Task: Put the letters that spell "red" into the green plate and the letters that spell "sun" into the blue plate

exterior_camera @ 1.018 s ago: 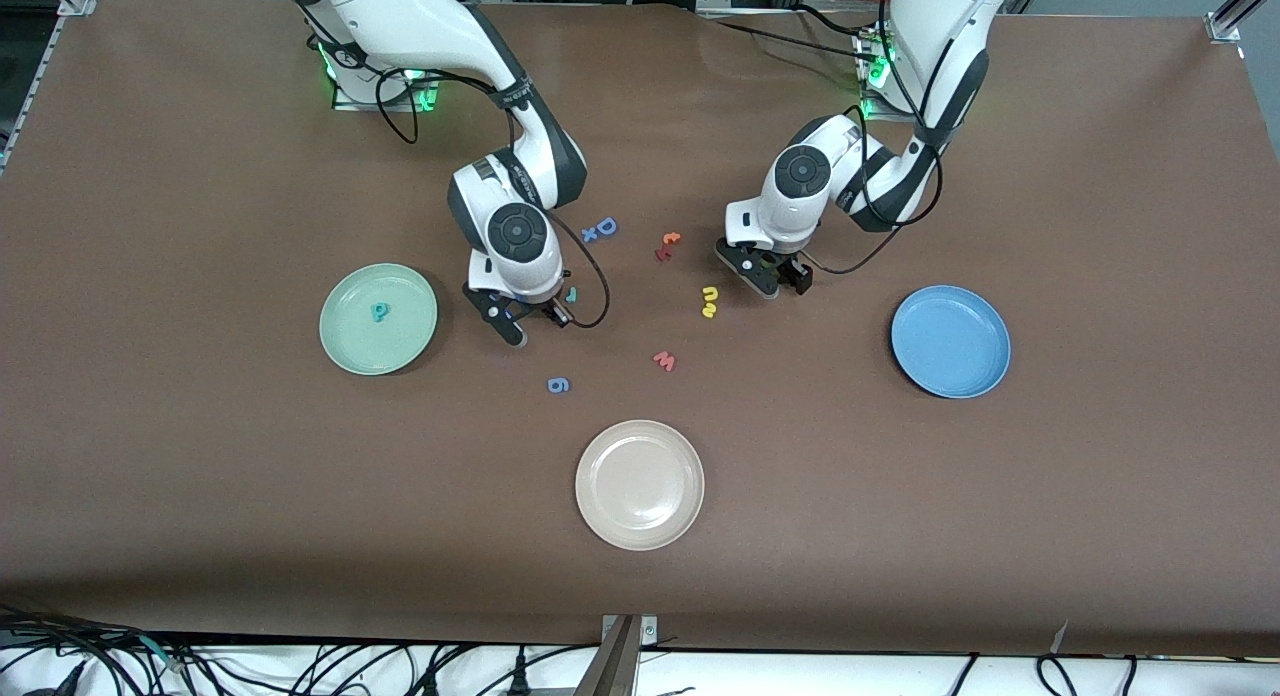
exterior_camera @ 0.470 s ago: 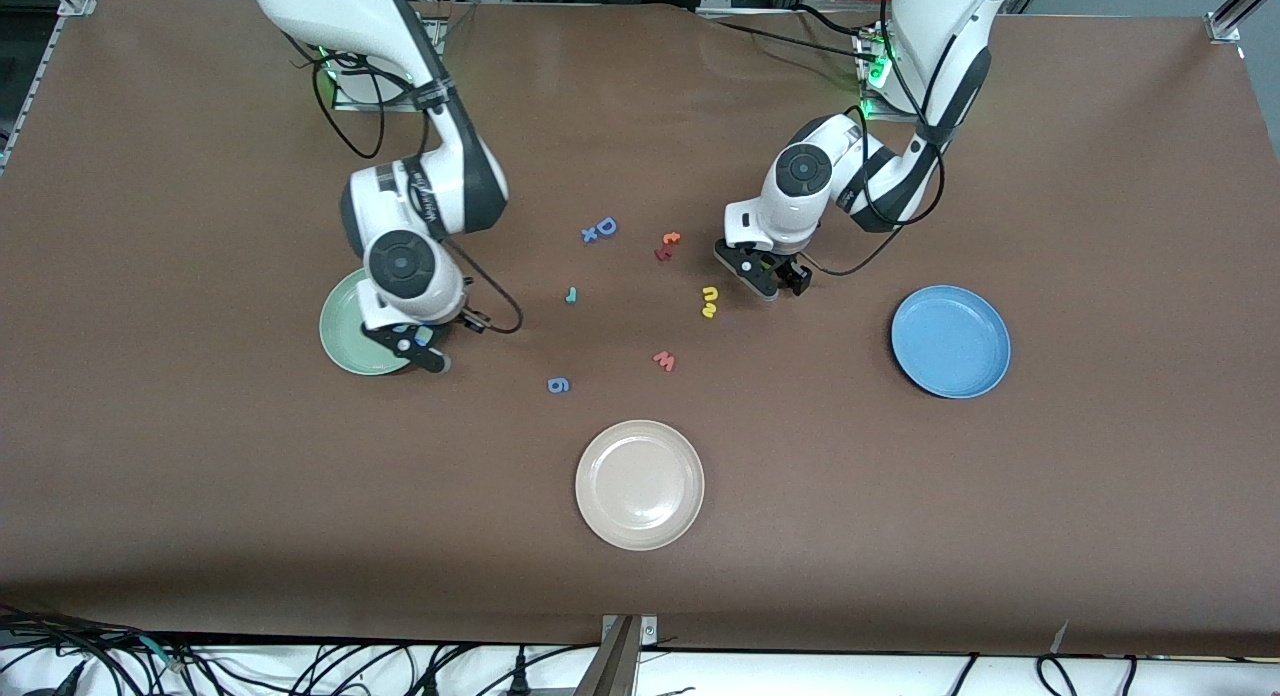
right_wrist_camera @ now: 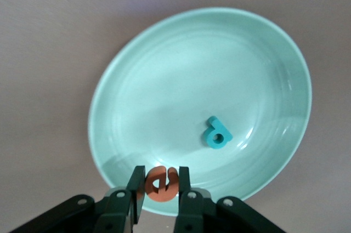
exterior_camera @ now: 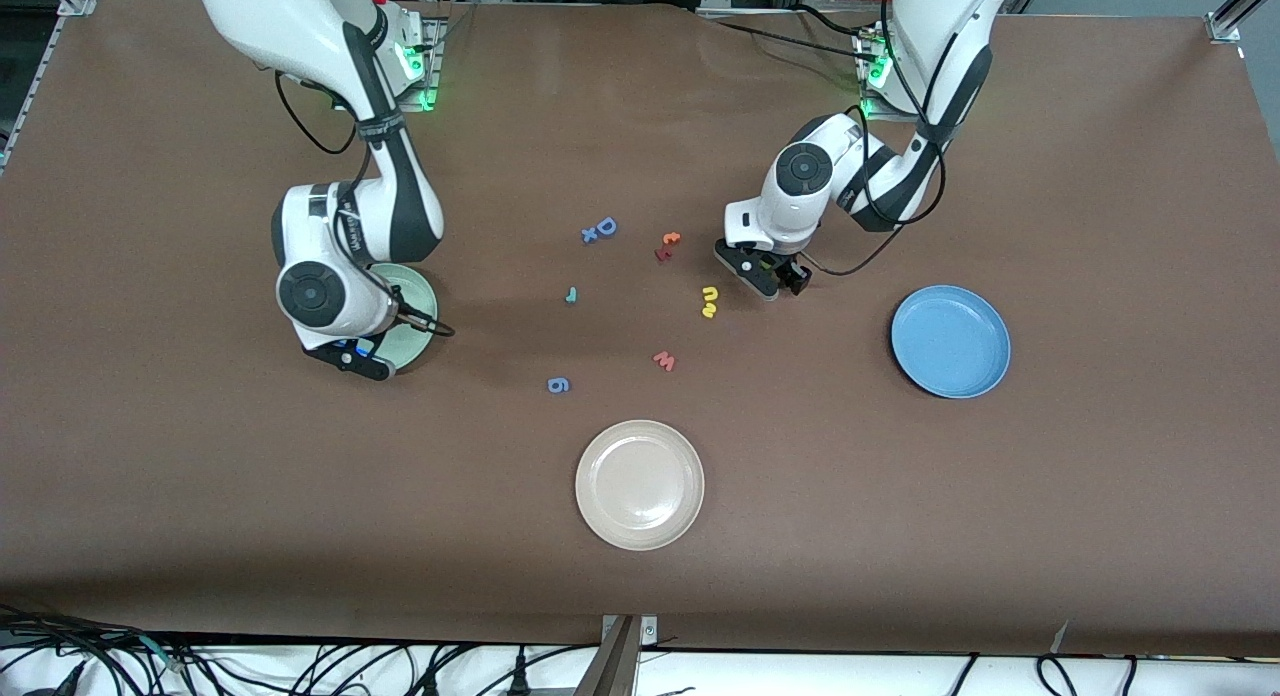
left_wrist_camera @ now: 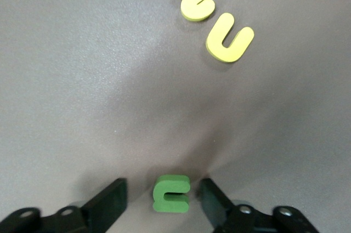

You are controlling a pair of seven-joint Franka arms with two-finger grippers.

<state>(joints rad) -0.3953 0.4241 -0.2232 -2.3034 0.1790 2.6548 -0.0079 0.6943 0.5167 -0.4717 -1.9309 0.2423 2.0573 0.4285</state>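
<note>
Right gripper [right_wrist_camera: 159,200] clamps the orange e [right_wrist_camera: 160,182] over the green plate [right_wrist_camera: 164,79] rim; left gripper [left_wrist_camera: 164,203], fingers apart, straddles the green n [left_wrist_camera: 171,193] on the table [exterior_camera: 900,526].

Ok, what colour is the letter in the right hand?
Orange: the "e" pinched in the right hand, clearest in the right wrist view.

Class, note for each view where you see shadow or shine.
Left wrist view: a soft shadow fans out over the table from the green n. Right wrist view: pale highlights on the green plate. Front view: green lamps glow at both arm bases.
</note>
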